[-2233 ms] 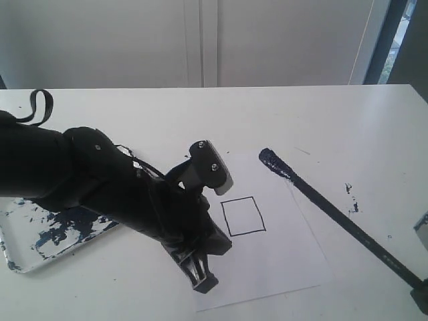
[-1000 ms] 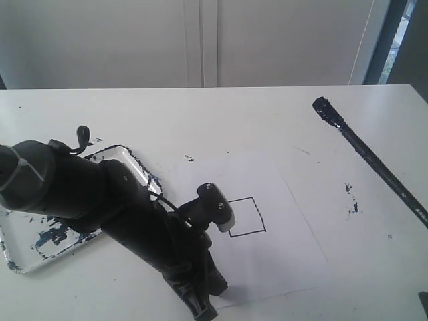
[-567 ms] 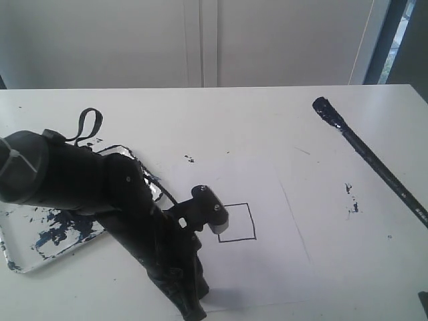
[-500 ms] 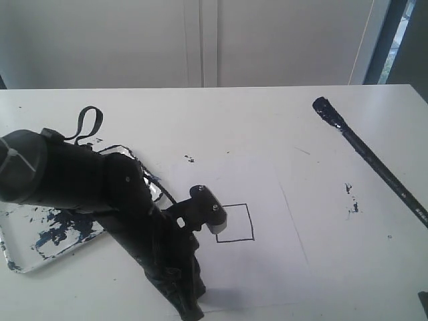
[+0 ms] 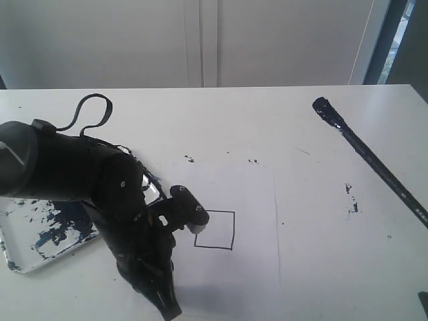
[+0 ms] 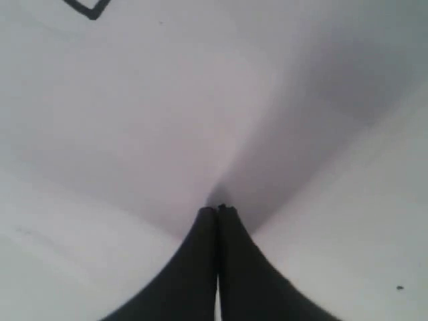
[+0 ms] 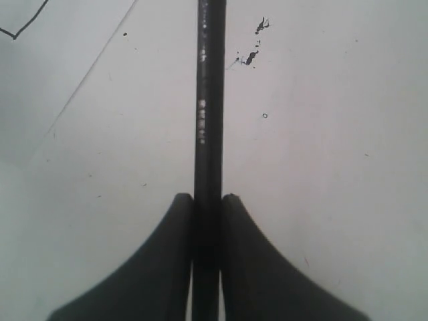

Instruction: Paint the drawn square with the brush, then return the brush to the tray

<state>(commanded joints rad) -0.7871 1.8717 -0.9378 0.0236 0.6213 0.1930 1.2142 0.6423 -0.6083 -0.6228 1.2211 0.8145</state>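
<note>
**Exterior view: square unpainted, brush in hand, tray step not yet reached**

Exterior view shows the drawn square [image 5: 215, 229] as a thin black outline with a clean white inside, so no paint has gone onto it. It sits on the paper sheet [image 5: 257, 214], which lies near the middle of the table [image 5: 200, 114].

The brush [image 5: 374, 167] is out on the right side, well apart from the square. Its dark, clotted bristle tip [image 5: 324, 107] points toward the far edge of the table. In the right wrist view, the right gripper [image 7: 208, 198] has both jaws clamped against the black handle, so the brush is firmly held.

The left gripper [image 6: 217, 210] has its jaws pressed together with nothing between them. Its tips touch the white surface, seemingly at the sheet's near corner, probably to pin the paper for the stroke.

The tray [image 5: 20, 231], blotched with dark paint, sits at the left, partly behind the left arm.

My reading is that the pickup is done. Painting the square has not begun, and returning the brush to the tray comes after that.
</note>
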